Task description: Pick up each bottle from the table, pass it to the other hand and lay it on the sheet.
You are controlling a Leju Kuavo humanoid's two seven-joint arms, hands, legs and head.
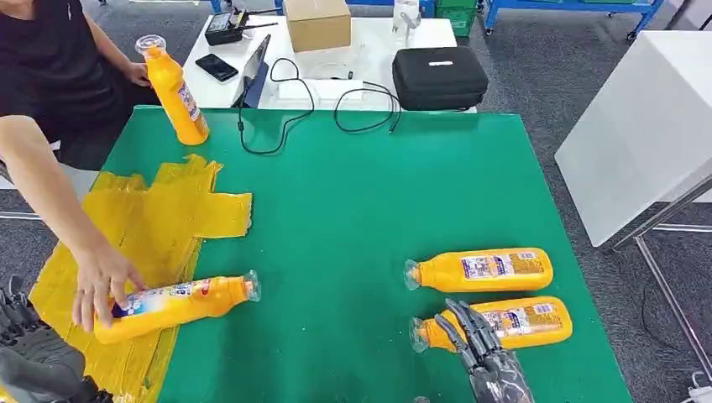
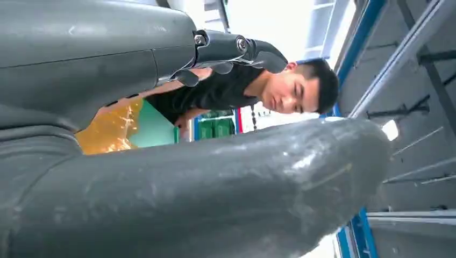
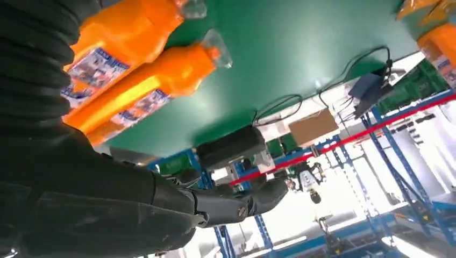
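The right hand [image 1: 479, 344] hovered over the nearest bottle [image 1: 495, 323] at five o'clock on the green table [image 1: 378, 193], fingers spread, holding nothing; I judged it should wrap the smooth plastic body mid-length, clear of the clear cap; the left hand [image 1: 34, 357] rested empty at seven o'clock beside the crinkled yellow sheet [image 1: 159, 218].

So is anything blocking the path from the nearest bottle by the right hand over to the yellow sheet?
The green table between that bottle and the yellow sheet is bare, but a person's hand holds another bottle lying on the sheet's near part.
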